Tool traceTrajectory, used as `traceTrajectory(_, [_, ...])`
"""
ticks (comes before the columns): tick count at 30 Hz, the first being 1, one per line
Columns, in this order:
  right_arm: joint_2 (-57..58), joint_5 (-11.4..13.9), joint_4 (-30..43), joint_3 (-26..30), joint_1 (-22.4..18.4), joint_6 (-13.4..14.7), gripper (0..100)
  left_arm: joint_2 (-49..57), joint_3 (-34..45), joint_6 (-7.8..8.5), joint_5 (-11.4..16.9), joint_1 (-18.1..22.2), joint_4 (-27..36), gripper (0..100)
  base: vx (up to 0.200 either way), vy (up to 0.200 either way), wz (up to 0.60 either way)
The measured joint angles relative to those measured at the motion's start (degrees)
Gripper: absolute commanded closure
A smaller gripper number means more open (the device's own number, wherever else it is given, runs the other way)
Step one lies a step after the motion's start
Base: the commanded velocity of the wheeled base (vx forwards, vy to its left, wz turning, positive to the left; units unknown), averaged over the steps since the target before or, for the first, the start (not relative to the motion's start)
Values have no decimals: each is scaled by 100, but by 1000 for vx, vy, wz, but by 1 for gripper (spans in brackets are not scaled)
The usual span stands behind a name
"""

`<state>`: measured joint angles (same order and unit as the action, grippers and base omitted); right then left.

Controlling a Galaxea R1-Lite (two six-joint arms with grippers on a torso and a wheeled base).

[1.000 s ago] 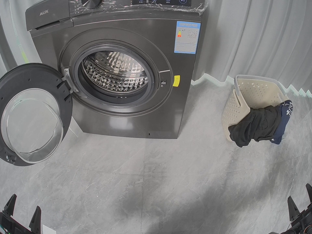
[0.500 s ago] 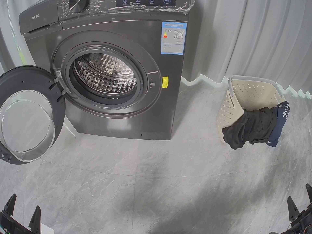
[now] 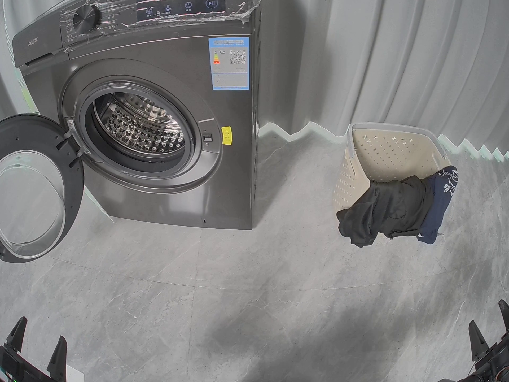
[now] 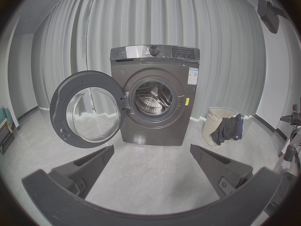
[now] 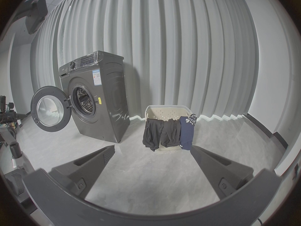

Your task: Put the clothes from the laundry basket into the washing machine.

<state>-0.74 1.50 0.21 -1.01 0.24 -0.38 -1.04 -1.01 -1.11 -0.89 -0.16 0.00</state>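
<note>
Washing machine [image 3: 228, 176] stands on floor at my left, round door [image 3: 32, 187] swung wide open, steel drum [image 3: 140, 128] showing. Laundry basket [image 3: 392, 147] sits on floor right of machine, apart from it, near grey curtain [image 3: 382, 49]. Black garment [image 3: 387, 210] and navy garment [image 3: 437, 202] hang over its front rim. My left tool [image 4: 151, 147] and right tool [image 5: 152, 148] sit low, fingers spread apart, well short of basket.

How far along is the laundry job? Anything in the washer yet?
Done: the washing machine has its door open; the drum looks empty. In hand: nothing; the left gripper and right gripper are open, far from the clothes. Left: the black clothes and navy garment hang over the laundry basket rim; all need loading.
</note>
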Motion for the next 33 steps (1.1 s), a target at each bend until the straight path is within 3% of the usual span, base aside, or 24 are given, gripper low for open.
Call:
traceTrajectory(12, [-2, 2, -2, 0, 0, -2, 0, 0, 0, -9, 2, 2, 0, 0, 200, 0, 0])
traceTrajectory(21, [-7, 2, -2, 0, 0, 0, 0, 0, 0, -9, -4, 5, 0, 0, 0, 0, 0])
traceTrajectory(33, [-10, 2, -2, 0, 0, 0, 0, 0, 0, -6, 0, 2, 7, 0, 0, -200, 0])
